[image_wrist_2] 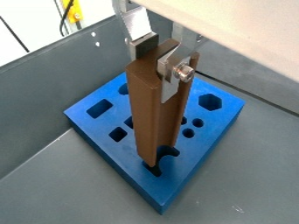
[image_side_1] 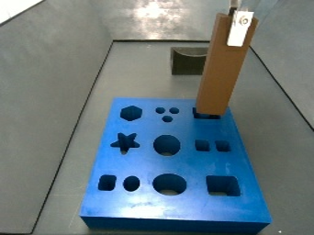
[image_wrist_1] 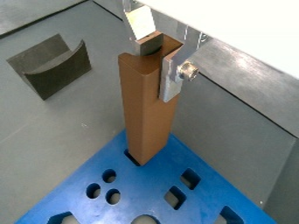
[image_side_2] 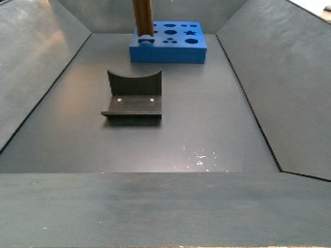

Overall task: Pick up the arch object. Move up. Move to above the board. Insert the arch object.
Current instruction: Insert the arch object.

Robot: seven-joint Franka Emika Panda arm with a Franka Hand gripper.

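Observation:
The arch object [image_wrist_1: 146, 105] is a tall orange-brown bar with a U-shaped groove in its top end. It is held upright with its lower end just above a cut-out at the edge of the bright-blue board [image_wrist_1: 82, 197]. Both also show in a wrist view, bar [image_wrist_2: 149, 114] and board [image_wrist_2: 87, 122], and in both side views, bar [image_side_1: 218, 73] above board [image_side_1: 141, 165], and bar [image_side_2: 141, 19] above board [image_side_2: 195, 48]. My gripper [image_wrist_1: 162, 61] is at the bar's top and shut on it. One pad sits in the groove and the other finger lies outside the wall [image_wrist_2: 162, 63].
The dark fixture [image_wrist_1: 52, 66] with a curved back wall stands on the grey floor away from the board, in both side views [image_side_1: 188, 60] [image_side_2: 134, 97]. Sloped grey walls [image_side_2: 39, 87] enclose the floor. The board has several other open cut-outs [image_side_1: 166, 144].

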